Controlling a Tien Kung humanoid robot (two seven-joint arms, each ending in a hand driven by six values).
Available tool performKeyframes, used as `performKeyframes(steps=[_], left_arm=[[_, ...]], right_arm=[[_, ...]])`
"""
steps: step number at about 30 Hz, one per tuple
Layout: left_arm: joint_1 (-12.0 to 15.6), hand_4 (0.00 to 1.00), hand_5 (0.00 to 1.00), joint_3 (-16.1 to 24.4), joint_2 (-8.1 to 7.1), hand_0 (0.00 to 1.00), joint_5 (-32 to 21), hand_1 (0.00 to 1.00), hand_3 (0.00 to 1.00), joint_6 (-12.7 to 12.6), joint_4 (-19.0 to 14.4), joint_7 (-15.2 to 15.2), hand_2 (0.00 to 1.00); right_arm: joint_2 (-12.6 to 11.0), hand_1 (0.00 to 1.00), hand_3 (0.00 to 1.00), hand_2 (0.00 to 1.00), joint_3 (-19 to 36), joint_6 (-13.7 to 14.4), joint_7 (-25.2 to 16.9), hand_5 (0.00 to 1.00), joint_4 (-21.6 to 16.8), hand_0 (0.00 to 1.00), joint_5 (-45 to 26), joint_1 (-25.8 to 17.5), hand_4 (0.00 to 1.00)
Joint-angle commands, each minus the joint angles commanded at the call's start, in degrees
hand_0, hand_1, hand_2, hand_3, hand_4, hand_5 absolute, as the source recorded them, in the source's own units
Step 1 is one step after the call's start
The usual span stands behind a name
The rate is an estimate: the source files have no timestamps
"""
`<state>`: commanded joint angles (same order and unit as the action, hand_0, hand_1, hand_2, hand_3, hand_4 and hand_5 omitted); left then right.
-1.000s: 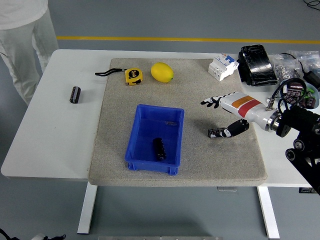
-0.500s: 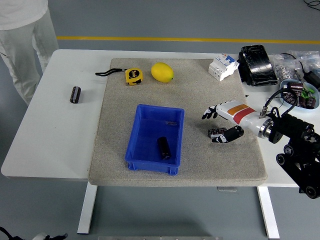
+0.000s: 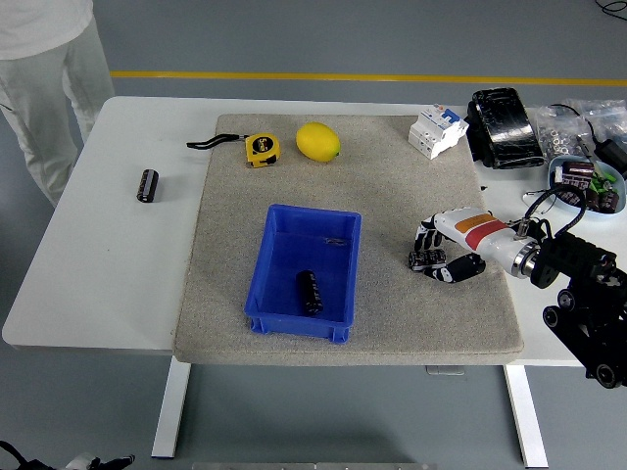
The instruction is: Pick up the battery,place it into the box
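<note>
A white table fills the frame, with a large grey felt-like mat laid over its middle. At the centre of the frame sits an open blue rectangular plastic box on the mat; inside it, toward its lower half, lies one black cylindrical battery on its side.

To the right of the box, the robot's right hand — white with a red and orange band and black fingers — comes in from the right edge and is lowered onto the mat. Its fingers are curled down around a second black cylindrical battery, which rests on the mat just beneath them.

A third black cylindrical battery lies alone on the bare table at the left of the frame, well apart from the box.

Along the upper edge of the mat sit a yellow tape measure with a black strap and a yellow lemon. At the upper right stand a white circuit breaker and a black wrapped bundle; a light blue bowl at the right edge holds small parts — too small to identify.

A person in white clothing stands at the upper left corner.
</note>
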<state>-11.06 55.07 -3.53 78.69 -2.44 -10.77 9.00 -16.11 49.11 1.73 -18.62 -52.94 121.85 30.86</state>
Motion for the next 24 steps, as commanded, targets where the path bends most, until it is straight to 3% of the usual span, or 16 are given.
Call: performKeyframes(steps=[7,8,14,24], left_arm=[[-0.1,0.702,0.695,-0.1,0.04,0.594,-0.1,0.540,0.683,0.0,0.0,0.0,0.647],[-0.1,0.703,0.699,-0.2,0.03,0.595,-0.2,0.537,0.682,0.0,0.0,0.0,0.649],[-0.1,0.704,0.700,-0.2,-0.02,0.595,-0.3,0.540,0.683,0.0,0.0,-0.1,0.649],[-0.1,0.704,0.699,0.0,-0.01,0.595,-0.1,0.537,0.683,0.0,0.1,-0.2,0.648]], right_arm=[[0.3,0.473,0.530,0.502,-0.4,0.5,-0.1,0.077,0.6,0.473,-0.4,0.0,0.807],[0.3,0.430,0.497,0.461,-0.4,0.6,-0.2,0.041,0.7,0.405,-0.5,0.0,0.772],[0.0,0.410,0.465,0.444,-0.3,1.0,-0.5,0.035,0.5,0.377,-0.9,0.1,0.763],[-0.2,0.403,0.459,0.439,0.0,0.6,-0.5,0.042,0.5,0.384,-0.8,0.0,0.772]])
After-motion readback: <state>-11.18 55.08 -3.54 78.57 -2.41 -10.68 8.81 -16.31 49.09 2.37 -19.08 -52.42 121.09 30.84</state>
